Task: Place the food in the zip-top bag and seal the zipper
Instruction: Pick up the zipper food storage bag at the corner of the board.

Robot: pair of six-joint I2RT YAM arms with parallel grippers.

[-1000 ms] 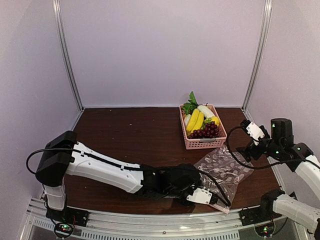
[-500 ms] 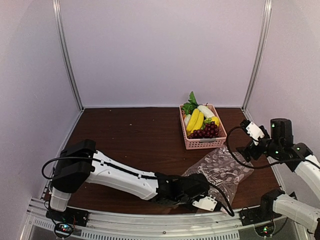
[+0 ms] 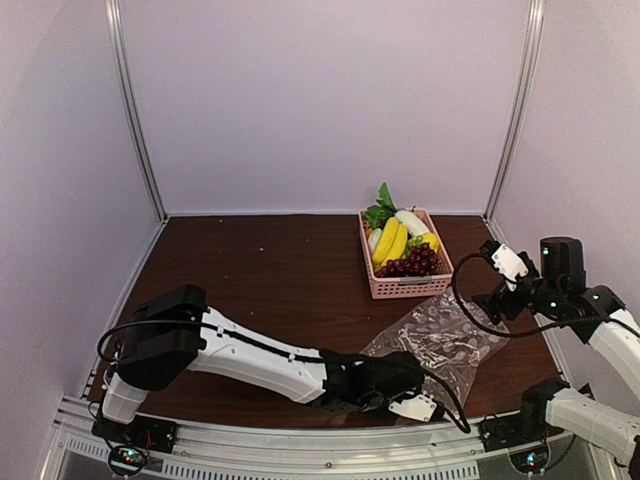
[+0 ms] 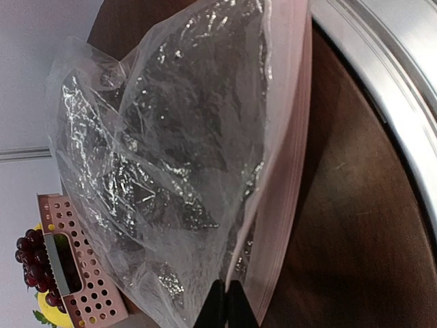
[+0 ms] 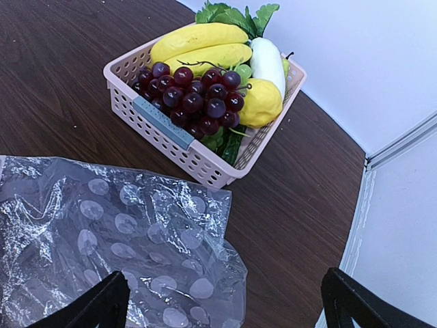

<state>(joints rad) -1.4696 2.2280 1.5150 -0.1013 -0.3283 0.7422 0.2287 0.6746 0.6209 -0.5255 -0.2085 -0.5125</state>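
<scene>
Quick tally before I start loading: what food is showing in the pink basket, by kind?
Bananas: 2
Purple grape bunch: 1
Lemon: 1
White radish: 1
Leafy greens: 1
Total: 6 clearly visible; green pieces under the grapes are too hidden to count.

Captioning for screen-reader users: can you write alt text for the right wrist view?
A pink basket holding toy bananas, purple grapes, a lemon, a white radish and leafy greens sits on a dark brown table. A clear, spotted zip-top bag lies crumpled just in front of it, and the open right gripper shows its black fingers at the bottom corners.
</scene>
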